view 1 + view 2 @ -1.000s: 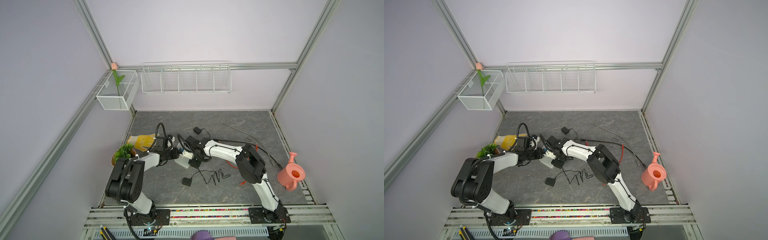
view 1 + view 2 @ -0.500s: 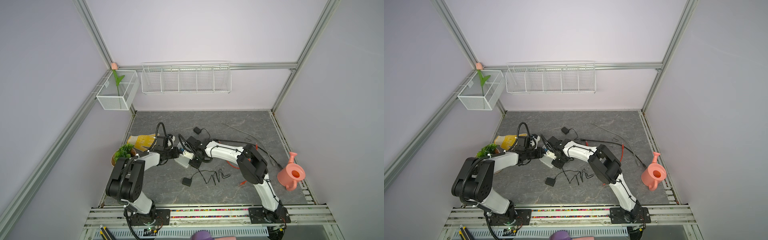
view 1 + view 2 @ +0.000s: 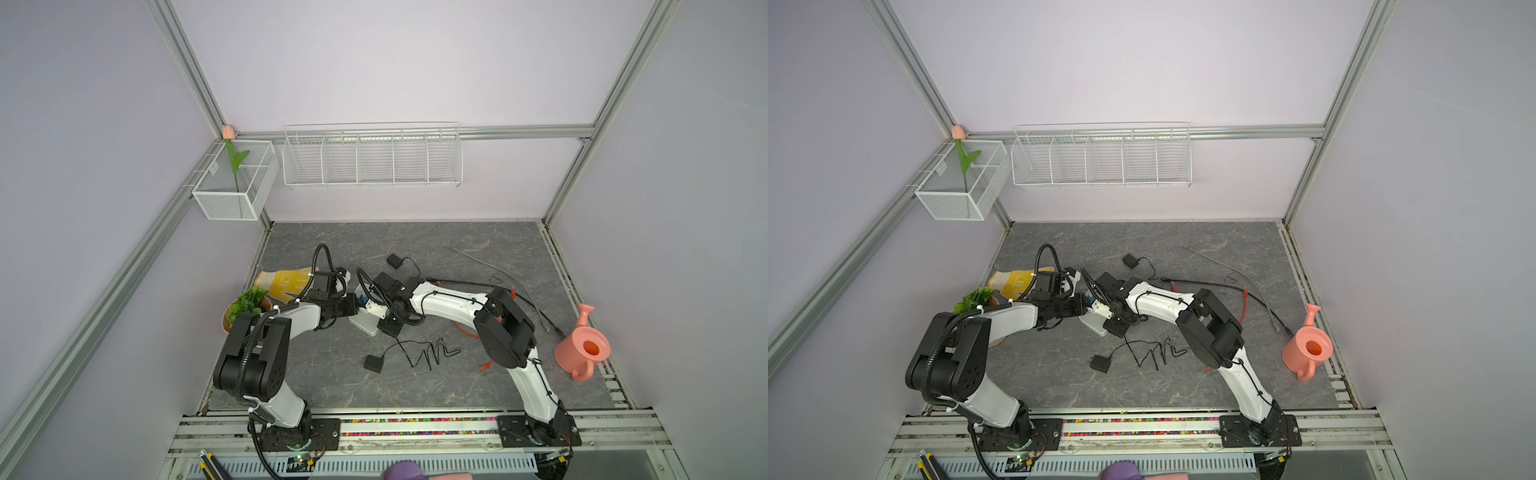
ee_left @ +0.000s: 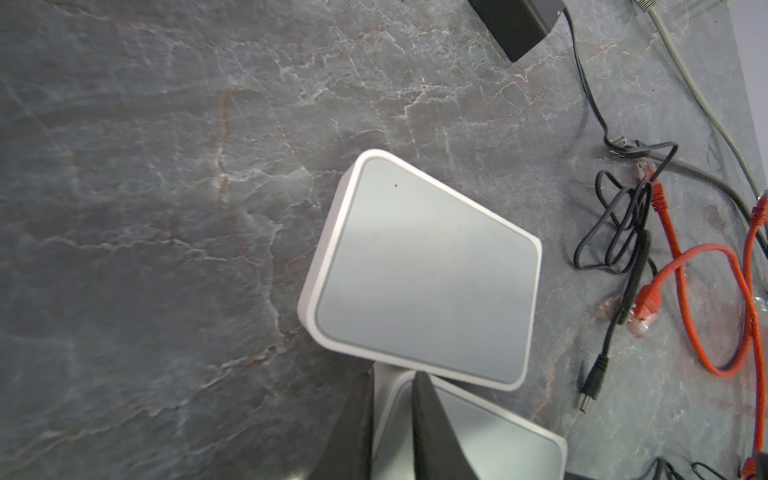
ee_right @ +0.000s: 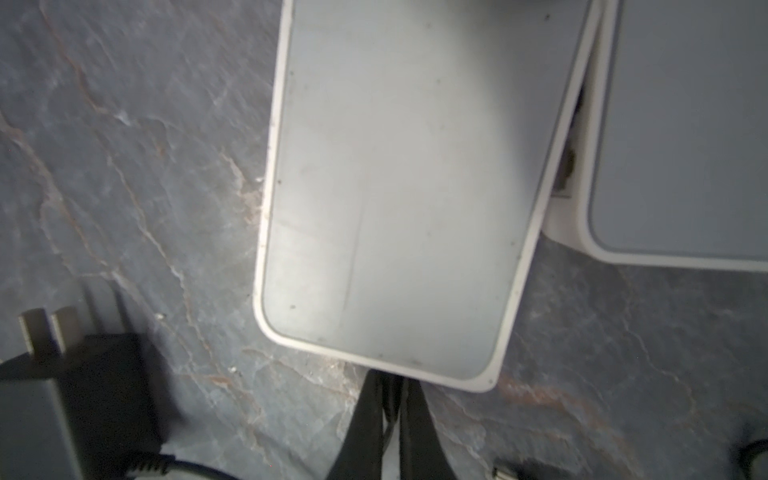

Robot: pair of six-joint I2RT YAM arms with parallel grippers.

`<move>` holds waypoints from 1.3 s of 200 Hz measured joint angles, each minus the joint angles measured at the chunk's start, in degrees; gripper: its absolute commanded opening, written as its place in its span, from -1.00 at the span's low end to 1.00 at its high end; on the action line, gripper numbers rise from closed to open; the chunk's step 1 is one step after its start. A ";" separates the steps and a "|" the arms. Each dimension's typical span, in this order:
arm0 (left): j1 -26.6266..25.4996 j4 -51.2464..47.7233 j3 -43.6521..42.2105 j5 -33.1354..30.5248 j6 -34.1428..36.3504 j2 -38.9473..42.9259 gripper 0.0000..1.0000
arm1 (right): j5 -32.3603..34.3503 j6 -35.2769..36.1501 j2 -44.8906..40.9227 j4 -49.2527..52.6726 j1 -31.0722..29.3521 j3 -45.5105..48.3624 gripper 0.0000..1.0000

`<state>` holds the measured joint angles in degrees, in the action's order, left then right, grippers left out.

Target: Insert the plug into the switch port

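Two white switch boxes lie side by side on the table. My left gripper is shut on the rim of the nearer switch, seen in both top views. My right gripper is shut on the thin black plug, pressed against the short edge of that switch. The port there is hidden under the rim. The second switch touches its long side. In both top views the left gripper and the right gripper meet mid-table.
Orange network cables and coiled black cords lie beside the switches. A black adapter trails its cord in front. A pink watering can stands at the right edge, a yellow glove and a plant at the left.
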<state>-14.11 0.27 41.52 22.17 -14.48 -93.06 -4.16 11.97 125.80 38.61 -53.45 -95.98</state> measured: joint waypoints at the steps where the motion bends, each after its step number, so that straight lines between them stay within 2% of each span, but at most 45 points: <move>1: 0.00 0.00 0.00 -0.02 0.00 -0.02 -0.63 | -0.02 0.00 0.00 0.00 0.00 0.00 -0.87; 79: -0.44 -0.20 0.28 -0.11 0.17 -0.17 -0.64 | -0.24 -0.22 0.00 1.36 0.22 -0.70 -0.87; 123: -0.87 -0.17 0.39 -0.15 0.22 -0.17 -0.64 | -1.07 -0.42 0.02 7.41 0.42 -5.07 -0.87; 260: -0.94 -0.13 0.50 -0.59 0.13 -0.17 -0.64 | -4.63 -0.63 3.28 14.62 1.36 -12.41 -0.87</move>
<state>-15.05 0.14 42.02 21.58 -14.35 -93.23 -8.80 11.33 129.08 53.23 -52.10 -108.40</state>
